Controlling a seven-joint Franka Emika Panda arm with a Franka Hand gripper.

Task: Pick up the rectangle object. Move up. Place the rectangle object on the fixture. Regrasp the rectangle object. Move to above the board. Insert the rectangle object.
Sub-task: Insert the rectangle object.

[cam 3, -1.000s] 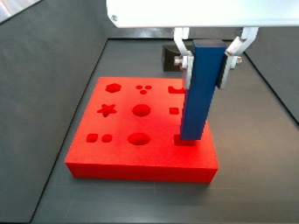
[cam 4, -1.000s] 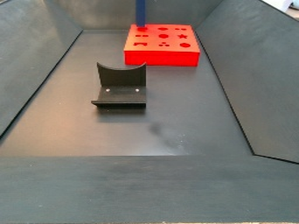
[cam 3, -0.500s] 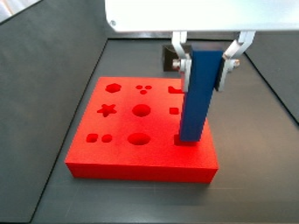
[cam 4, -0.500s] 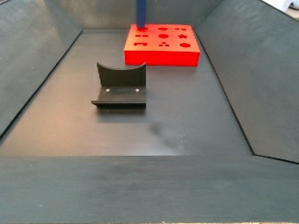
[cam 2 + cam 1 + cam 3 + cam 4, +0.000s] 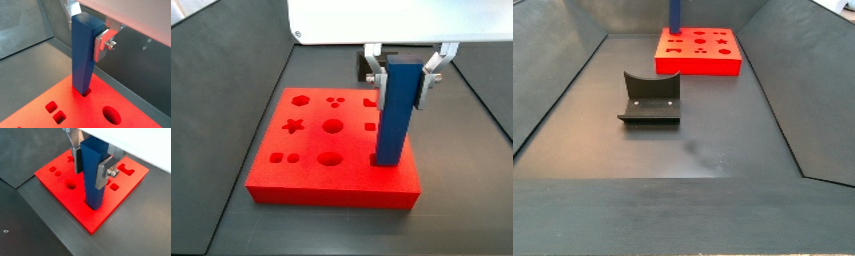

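**Blue bar held upright at the mouth of a hole in the red board, gripper at its top**

We see the rectangle object (image 5: 396,112), a plain blue bar, held upright with its lower end at the mouth of a cutout of the board (image 5: 305,170), close to one edge of that bright red block. In both wrist views the foot of the bar (image 5: 94,183) is at the mouth of the hole, not yet down inside it, and the bar (image 5: 84,55) rises straight above the hole.

The gripper (image 5: 406,72) is above the board at the bar's upper end, with a silver finger plate on each side of it. In a wrist view one finger (image 5: 105,172) lies flat against the bar's side, and we read the gripper as clamped on the bar. The same finger (image 5: 104,44) shows in a wrist view with a screw head on its outer face.

Round, square, star and hexagon holes show in the board's top in a side view. In a side view the fixture (image 5: 649,98) stands on the dark floor, well apart from the board (image 5: 700,62), with only a strip of the blue bar (image 5: 673,14) showing at the frame's upper edge.
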